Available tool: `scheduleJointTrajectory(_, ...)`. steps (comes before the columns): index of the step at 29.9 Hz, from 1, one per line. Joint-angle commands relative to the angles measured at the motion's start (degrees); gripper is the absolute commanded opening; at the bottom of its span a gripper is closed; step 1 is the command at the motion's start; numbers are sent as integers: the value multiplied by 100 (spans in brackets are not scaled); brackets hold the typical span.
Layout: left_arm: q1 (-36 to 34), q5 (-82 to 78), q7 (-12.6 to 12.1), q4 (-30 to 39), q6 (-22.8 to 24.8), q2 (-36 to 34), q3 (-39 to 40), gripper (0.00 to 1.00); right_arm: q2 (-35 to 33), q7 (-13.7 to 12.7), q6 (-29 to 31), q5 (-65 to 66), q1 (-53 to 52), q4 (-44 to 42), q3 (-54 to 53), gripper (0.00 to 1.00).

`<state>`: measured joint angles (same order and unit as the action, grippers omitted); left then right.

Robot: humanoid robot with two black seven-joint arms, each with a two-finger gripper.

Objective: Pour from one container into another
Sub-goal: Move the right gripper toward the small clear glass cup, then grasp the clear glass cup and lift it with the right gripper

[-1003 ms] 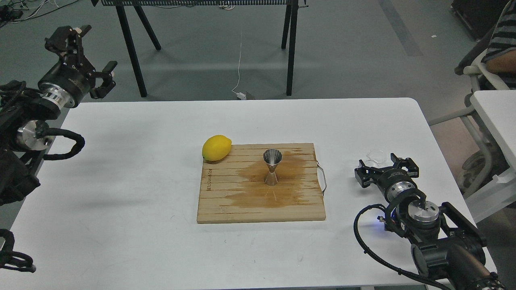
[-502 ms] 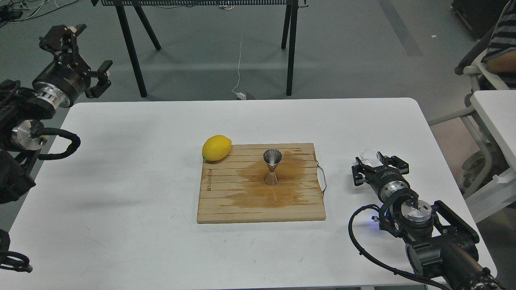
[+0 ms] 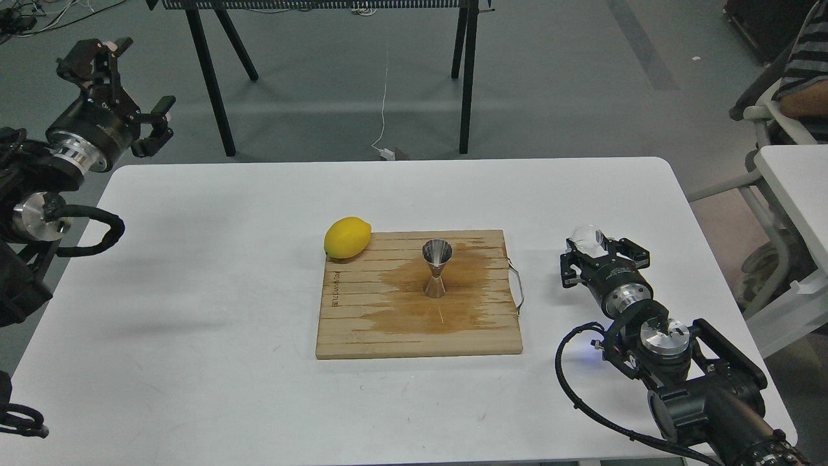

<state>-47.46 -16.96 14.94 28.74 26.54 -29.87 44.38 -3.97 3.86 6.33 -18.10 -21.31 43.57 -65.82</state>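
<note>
Head view: white tabletop [image 3: 194,291] seen from above, one black arm entering at each side.
Board: wooden cutting board [image 3: 362,336] lies at the middle of the tabletop, a dark wet stain spread across its centre and right half; a thin wire handle [image 3: 517,288] sticks out from its right edge.
Jigger: steel jigger [image 3: 436,269] stands upright on the stained part of the board, wide mouth up, narrow waist below.
Lemon: yellow lemon [image 3: 347,237] rests at the board's far-left corner, partly over the edge, well apart from the jigger.
Glass cup: small clear glass cup [image 3: 587,238] sits at the tip of the right tool [image 3: 603,254], to the right of the board and well apart from the jigger; it appears tilted.
Right tool: fingers stand on either side of the cup; whether they press on it cannot be told.
Left tool: left tool [image 3: 129,84] hangs beyond the far-left corner of the tabletop, fingers spread wide, nothing between them.
</note>
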Motion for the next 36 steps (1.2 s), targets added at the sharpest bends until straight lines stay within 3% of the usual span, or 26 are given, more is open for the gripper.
scheduleJointTrajectory(1,0,0,0,0,-9,-1,1,99,-25,-17,-1,0,-13,292,288,29)
scheduleJointTrajectory(14,-9,0,0,0,-9,-1,18,99,-921,-35,-387,79,-57,2128,1151,29)
scheduleJointTrajectory(19,-18,0,0,0,-9,17,18,99,-983,-131,-756,851,-101,2761,1160,30)
scheduleJointTrajectory(23,-61,9,9,0,-9,17,18,99,-965,-359,-932,1098,-268,3025,1177,30)
scheduleJointTrajectory(36,-70,0,106,0,0,-62,1,99,-982,-439,-1126,1669,-822,3298,2328,30)
